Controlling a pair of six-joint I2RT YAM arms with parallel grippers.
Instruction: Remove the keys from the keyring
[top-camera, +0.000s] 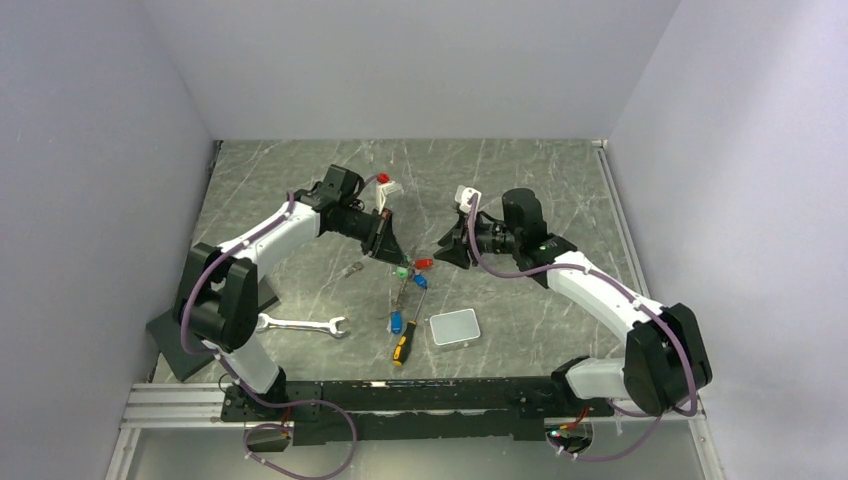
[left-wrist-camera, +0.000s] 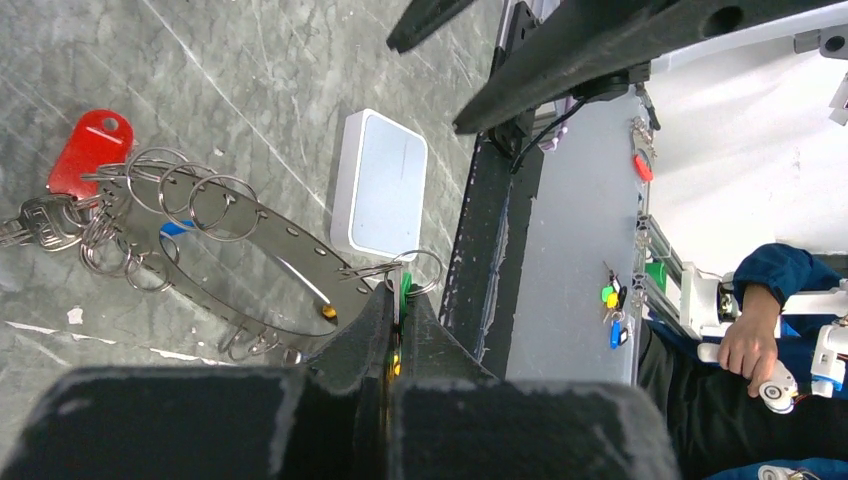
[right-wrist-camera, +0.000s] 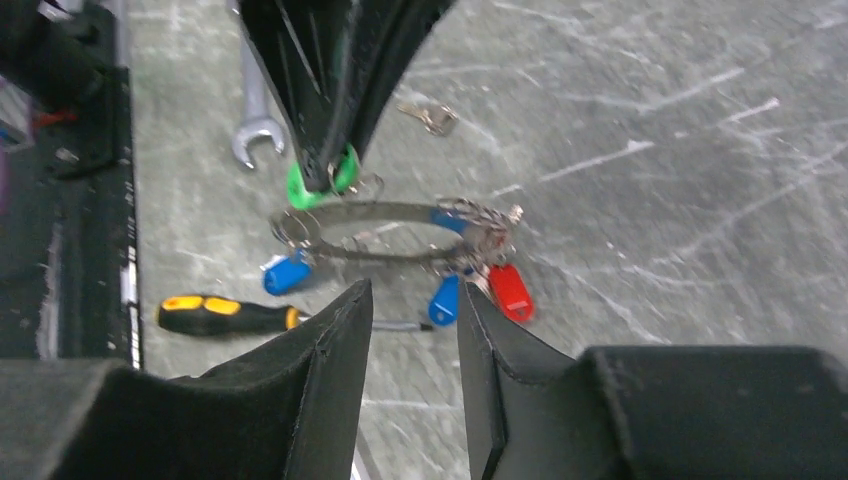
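Observation:
The keyring (left-wrist-camera: 240, 270) is a thin dark metal loop with several small rings on it, lying between the two grippers; it also shows in the right wrist view (right-wrist-camera: 380, 215). Keys with a red tag (right-wrist-camera: 508, 290) and blue tags (right-wrist-camera: 443, 298) hang from it. My left gripper (left-wrist-camera: 398, 290) is shut on the green tag (right-wrist-camera: 305, 187) at the loop's edge. My right gripper (right-wrist-camera: 413, 295) is open and empty, just short of the red and blue tags. One loose silvery key (right-wrist-camera: 432, 118) lies apart on the table. In the top view the bunch (top-camera: 410, 275) sits between both grippers.
A grey rounded box (top-camera: 454, 326) lies right of the yellow-and-black screwdriver (top-camera: 403, 342). A silver open-ended wrench (top-camera: 300, 324) lies to the left, near the left arm's base. A dark plate (top-camera: 175, 345) lies at the table's left edge. Grey walls enclose three sides.

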